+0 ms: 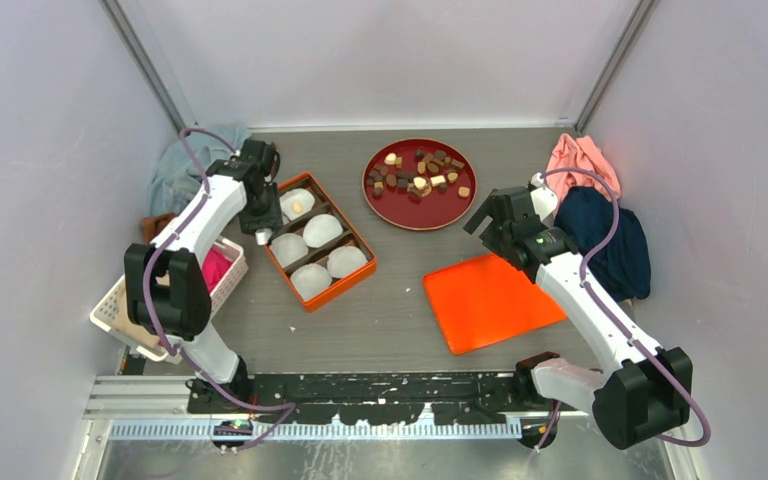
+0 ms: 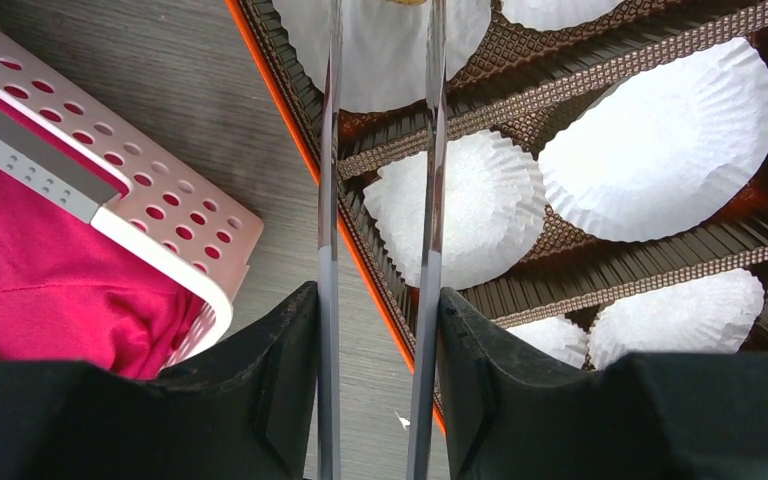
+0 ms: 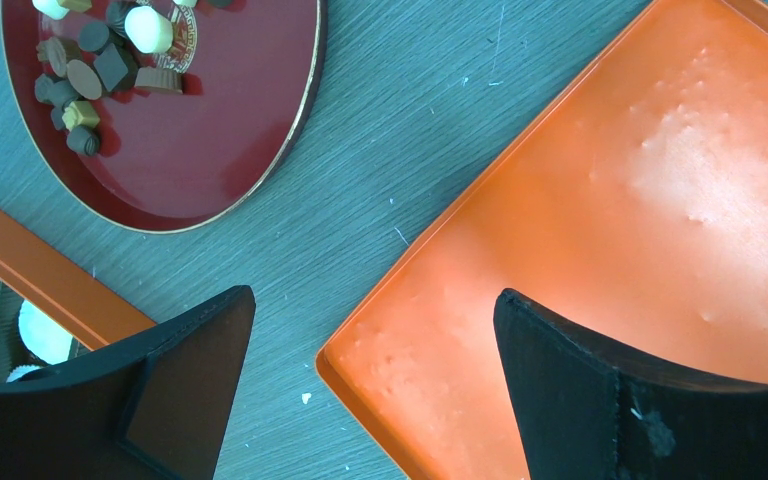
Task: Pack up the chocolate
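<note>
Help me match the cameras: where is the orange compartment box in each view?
Top external: the orange compartment box sits left of centre.
Left wrist: it fills the upper right, cut off by the frame.
Right wrist: one corner shows at the lower left edge.
Shared landmark: the white paper cups inside it.

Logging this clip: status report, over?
Left gripper holds tweezers over box. Right gripper open, empty. Chocolate mostly on plate, one piece boxed. Nothing obstructing.

The left end effector [image 2: 378, 310] clasps thin metal tweezers [image 2: 434, 150], blades slightly apart, above white paper cups [image 2: 480, 210] in an orange box [image 2: 292, 122]; a pink basket [image 2: 160, 200] sits beside it.
</note>
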You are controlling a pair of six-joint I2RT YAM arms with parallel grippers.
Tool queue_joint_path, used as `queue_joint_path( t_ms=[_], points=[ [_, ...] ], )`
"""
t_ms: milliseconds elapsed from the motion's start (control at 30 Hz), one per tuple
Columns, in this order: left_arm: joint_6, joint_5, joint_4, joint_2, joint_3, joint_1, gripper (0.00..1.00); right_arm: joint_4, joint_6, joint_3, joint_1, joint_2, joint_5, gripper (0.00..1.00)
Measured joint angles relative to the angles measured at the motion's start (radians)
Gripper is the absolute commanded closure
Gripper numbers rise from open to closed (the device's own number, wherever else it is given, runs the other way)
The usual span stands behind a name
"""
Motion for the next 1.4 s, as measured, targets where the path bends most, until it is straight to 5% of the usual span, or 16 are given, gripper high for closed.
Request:
queue_joint_path(
  t_ms=[433,633,800,1133,1400],
  points=[
    [0.001,0.005,-0.026,-0.082,0.037,0.0,0.69,0.0,0.0,0.0,0.0,0.0,-0.001,0.05],
    [0.002,0.015,-0.037,-0.14,0.093,-0.013,0.93,0.001,0.001,-0.001,0.0,0.0,-0.002,0.05],
    [0.0,0.037,-0.04,-0.133,0.13,-0.08,0.98,0.0,0.003,-0.004,0.0,0.0,-0.002,0.05],
    [0.002,0.08,0.012,0.117,0.336,-0.376,1.0,-0.008,0.004,-0.005,0.0,-0.021,0.003,0.05],
    [0.01,0.106,0.023,0.285,0.421,-0.462,1.0,-0.025,0.004,-0.005,0.0,-0.053,0.013,0.05]
  ],
)
